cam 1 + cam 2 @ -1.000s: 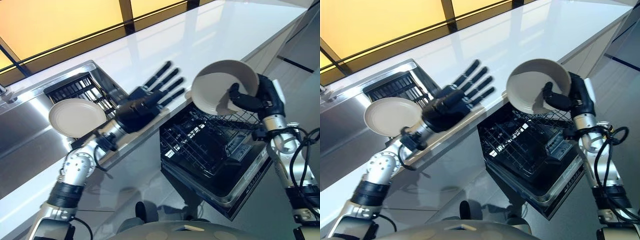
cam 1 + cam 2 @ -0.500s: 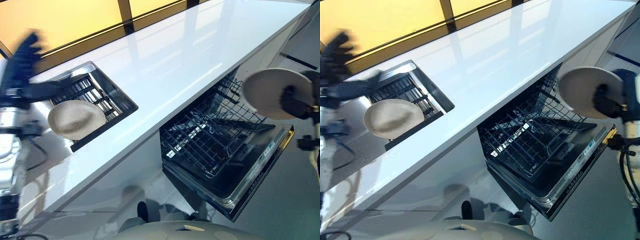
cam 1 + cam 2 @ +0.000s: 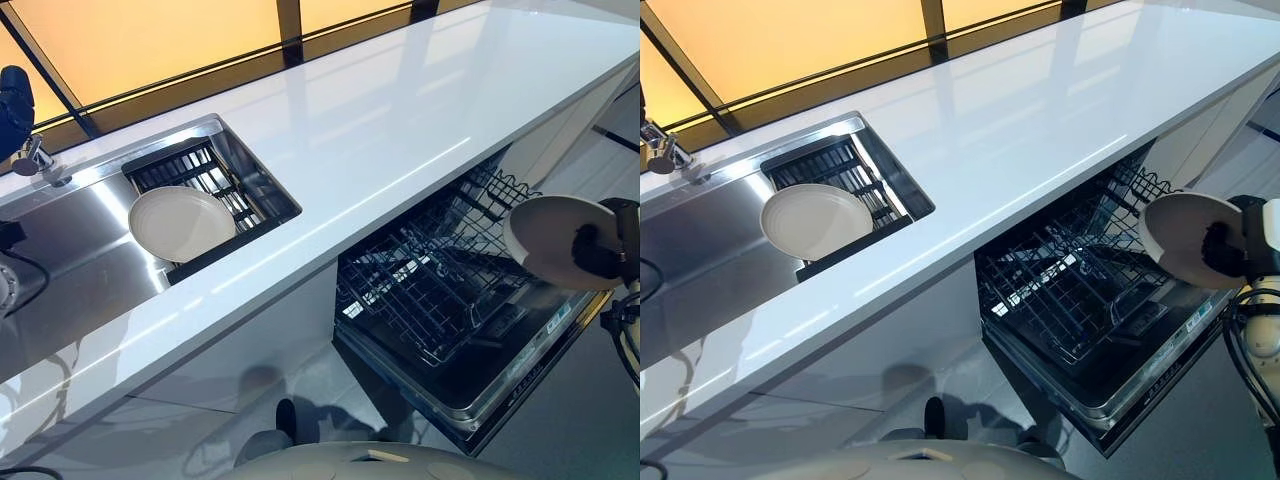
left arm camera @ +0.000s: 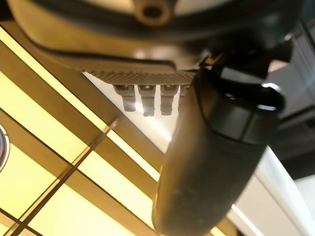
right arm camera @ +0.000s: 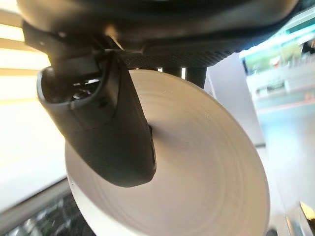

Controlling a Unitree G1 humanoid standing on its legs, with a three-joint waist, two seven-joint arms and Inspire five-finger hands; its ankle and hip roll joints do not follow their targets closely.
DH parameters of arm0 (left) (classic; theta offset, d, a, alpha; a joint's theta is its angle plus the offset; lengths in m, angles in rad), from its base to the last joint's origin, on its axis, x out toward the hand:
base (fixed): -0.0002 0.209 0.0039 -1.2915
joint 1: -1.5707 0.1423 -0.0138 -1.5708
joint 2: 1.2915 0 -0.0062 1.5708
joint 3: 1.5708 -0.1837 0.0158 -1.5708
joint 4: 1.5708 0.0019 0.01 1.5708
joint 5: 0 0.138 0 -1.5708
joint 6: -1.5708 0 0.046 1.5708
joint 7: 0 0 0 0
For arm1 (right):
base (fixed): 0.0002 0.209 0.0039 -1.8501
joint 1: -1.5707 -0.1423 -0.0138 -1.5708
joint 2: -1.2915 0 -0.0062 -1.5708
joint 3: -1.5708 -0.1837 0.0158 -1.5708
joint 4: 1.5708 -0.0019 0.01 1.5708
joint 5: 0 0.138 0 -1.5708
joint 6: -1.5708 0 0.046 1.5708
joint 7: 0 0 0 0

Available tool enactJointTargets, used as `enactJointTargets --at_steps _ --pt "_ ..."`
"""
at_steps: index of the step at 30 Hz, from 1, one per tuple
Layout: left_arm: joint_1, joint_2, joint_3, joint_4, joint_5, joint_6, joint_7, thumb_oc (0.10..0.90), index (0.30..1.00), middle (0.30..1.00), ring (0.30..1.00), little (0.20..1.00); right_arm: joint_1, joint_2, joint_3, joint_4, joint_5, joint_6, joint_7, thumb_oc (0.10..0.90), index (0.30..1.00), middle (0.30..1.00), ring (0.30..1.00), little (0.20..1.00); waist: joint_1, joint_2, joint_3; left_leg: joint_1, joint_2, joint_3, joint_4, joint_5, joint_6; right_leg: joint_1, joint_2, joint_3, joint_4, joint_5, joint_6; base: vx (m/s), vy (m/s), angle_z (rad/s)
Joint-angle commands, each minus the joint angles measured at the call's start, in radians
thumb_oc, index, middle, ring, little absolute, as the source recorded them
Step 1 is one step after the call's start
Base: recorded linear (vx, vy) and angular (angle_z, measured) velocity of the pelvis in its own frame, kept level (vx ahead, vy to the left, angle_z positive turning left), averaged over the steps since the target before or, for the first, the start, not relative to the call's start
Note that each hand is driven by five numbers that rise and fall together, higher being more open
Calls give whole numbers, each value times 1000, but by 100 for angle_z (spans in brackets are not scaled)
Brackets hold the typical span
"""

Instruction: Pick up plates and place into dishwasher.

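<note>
Plates numbered two. One round off-white ceramic plate [image 3: 560, 255] was pinched at its rim by the right hand [image 3: 600, 250], the dark thumb [image 5: 106, 123] pressed on its concave face and the fingers behind it. It was held tilted on edge, in the air above the outer side of the black wire dishwasher rack [image 3: 440, 290], not touching it. That rack stood pulled out over the lowered dark dishwasher door [image 3: 1140, 385], below the edge of the glossy white countertop [image 3: 400, 130]. A second round off-white plate [image 3: 182, 223] lay well apart in the stainless steel sink [image 3: 70, 250], its far edge leaning on the black slatted drain rack [image 3: 195, 170]. Beside the chrome tap [image 3: 35, 160] showed the left hand [image 3: 14, 110], raised; its fingers were straight.
</note>
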Motion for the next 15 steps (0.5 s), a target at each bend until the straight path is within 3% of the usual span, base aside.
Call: enactJointTargets --at_steps 1,7,15 --pt "-30 96 57 40 -63 22 -16 800 900 900 900 900 -146 -73 36 -44 35 -24 -4 100 300 300 300 200 8 -23 -56 99 -44 2 2 -153 0 -74 10 -28 4 100 35 -39 -19 2" --pt "-54 80 -5 71 -63 35 -37 800 900 900 900 900 -232 -18 191 27 85 59 45 100 300 300 300 200 31 -18 -39 104 -43 -19 2 -161 -1 -63 7 -36 4 89 34 9 -2 8" --pt "-154 0 -157 38 -55 34 -87 800 900 900 900 900 -381 91 377 178 183 123 3 100 300 300 300 200 68 -18 -29 103 -47 -41 2 -161 0 -52 0 -57 3 86 28 14 7 12"
